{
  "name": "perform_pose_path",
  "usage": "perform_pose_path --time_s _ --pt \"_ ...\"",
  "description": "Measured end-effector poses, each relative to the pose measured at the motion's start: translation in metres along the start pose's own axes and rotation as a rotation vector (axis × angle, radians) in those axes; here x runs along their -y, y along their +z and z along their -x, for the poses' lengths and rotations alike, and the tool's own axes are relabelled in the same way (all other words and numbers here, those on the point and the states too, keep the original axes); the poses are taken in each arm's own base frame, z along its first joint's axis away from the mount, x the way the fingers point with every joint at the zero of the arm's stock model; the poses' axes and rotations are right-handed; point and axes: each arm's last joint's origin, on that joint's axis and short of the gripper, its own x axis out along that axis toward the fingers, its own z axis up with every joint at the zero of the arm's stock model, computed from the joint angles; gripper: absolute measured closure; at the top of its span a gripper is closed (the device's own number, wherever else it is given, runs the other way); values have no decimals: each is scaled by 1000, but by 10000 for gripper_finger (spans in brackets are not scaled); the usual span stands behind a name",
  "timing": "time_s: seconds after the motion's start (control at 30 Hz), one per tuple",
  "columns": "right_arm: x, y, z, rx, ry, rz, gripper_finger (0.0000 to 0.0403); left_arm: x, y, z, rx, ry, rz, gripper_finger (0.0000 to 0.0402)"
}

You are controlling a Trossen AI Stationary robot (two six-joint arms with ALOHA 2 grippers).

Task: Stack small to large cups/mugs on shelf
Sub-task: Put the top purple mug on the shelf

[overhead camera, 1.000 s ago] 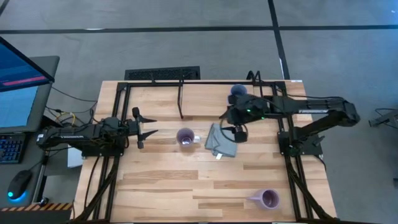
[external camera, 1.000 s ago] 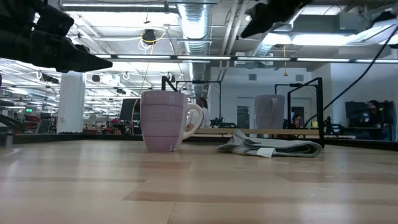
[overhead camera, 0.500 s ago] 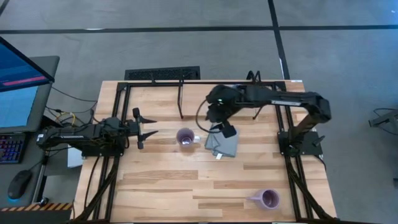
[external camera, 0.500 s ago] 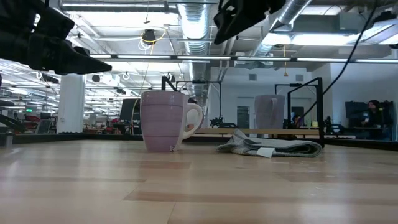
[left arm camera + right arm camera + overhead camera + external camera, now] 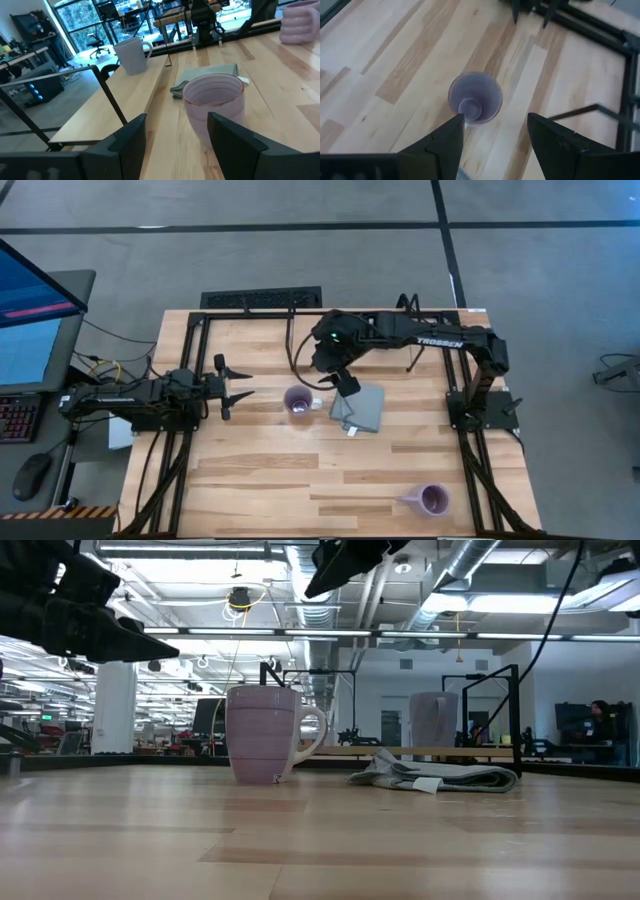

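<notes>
A lavender mug (image 5: 298,401) stands upright on its base at the table's middle; it also shows in the low view (image 5: 265,735) and both wrist views (image 5: 214,107) (image 5: 475,97). My right gripper (image 5: 320,370) is open, high above the table, just far-right of this mug (image 5: 335,560). A blue-grey mug (image 5: 132,55) stands by the far edge, hidden under the right arm in the high view. A purple mug (image 5: 432,500) stands near the near right corner. The black rod shelf (image 5: 292,340) stands at the far edge. My left gripper (image 5: 240,383) is open, left of the lavender mug.
A grey folded cloth (image 5: 358,408) lies just right of the lavender mug, partly under the right arm. Black arm frames run along the table's left and right sides. Bare wood spans the near half of the table (image 5: 300,480).
My right gripper has swung toward the table's left, from above the blue-grey mug and the cloth to a spot above and beside the lavender mug, staying high and open. The arm now covers the blue-grey mug in the high view. No mug has moved.
</notes>
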Motion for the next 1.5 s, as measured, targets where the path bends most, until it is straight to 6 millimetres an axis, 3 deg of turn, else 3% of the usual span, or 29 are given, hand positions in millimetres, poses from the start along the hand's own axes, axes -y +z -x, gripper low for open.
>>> perform_pose_path --time_s 0.33,0.53,0.87,1.1,1.5 --pt "0 3 5 24 -17 2 163 1 -3 0 -29 -7 10 203" --pt "0 10 -8 73 -35 -11 163 1 -3 0 -35 -8 11 203" --pt "-3 11 -26 21 -55 164 163 1 -4 0 -43 -10 10 203" --pt "-3 14 -51 37 -51 220 163 1 -5 0 -50 -10 9 203" --pt "0 -1 -91 -30 -2 252 163 1 -5 0 -57 -13 9 203"
